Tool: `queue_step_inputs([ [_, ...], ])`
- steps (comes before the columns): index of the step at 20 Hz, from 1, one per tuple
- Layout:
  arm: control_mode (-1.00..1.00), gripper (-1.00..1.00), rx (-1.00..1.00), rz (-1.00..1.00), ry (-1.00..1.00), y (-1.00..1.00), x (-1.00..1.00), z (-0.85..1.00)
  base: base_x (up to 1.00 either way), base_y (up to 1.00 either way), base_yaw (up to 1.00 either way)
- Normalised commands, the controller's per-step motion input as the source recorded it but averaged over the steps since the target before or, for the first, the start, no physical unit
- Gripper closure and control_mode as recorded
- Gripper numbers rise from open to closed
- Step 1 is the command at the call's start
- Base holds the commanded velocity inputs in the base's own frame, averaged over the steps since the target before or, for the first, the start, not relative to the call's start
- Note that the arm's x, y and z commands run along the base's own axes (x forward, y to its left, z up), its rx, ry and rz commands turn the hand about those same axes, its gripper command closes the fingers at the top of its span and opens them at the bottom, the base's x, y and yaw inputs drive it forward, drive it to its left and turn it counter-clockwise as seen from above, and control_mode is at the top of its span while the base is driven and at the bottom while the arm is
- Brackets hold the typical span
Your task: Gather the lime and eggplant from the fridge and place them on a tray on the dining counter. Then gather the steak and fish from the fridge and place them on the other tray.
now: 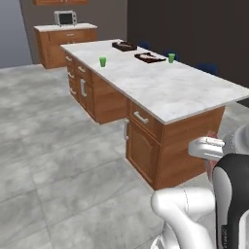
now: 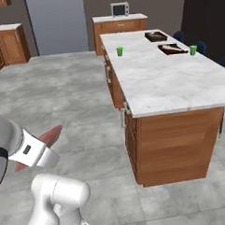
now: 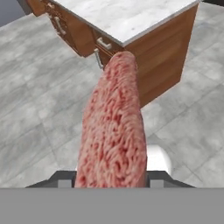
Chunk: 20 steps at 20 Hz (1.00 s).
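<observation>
Pink-red marbled meat, the steak point(image 3: 113, 127), stood out from your claw point(image 3: 110, 183), which was clamped around its middle; the slab rose long and narrow through the hand view, its far tip in front of the corner of the dining counter point(image 3: 131, 19). In the right base view the steak point(image 2: 49, 138) poked out past the white wrist, low over the grey tiled floor point(image 2: 76, 97) and well apart from that surface point(image 2: 164, 79). In the left base view only slivers of the steak point(image 1: 211, 137) showed above and below the wrist, just beside the wooden end panel at the near end. On the white marble top, towards the far end, lay the tray point(image 1: 124, 46) and the other tray point(image 1: 150, 58), one behind the other along the far long edge. A green cup point(image 1: 102, 62) stood near the opposite long edge, and a second green cup point(image 1: 171, 58) stood just beside the nearer tray. What lay in the trays was too small to tell. A microwave point(image 1: 65, 18) sat on the wall counter beyond the island.
</observation>
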Motion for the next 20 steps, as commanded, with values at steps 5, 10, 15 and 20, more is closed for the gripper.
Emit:
queue_step_inputs([
  [5, 1.00, 1.00, 0.00, 0.00, 0.00, 0.00, 0.00, 0.00, 0.50, -1.00, -0.07],
  [10, 1.00, 1.00, 0.00, 0.00, 0.00, 0.00, 0.00, 0.00, 0.57, -1.00, -0.04],
  [15, 1.00, 1.00, 0.00, 0.00, 0.00, 0.00, 0.00, 0.00, 0.66, -1.00, -0.01],
  [20, 1.00, 1.00, 0.00, 0.00, 0.00, 0.00, 0.00, 0.00, 0.72, -1.00, 0.00],
])
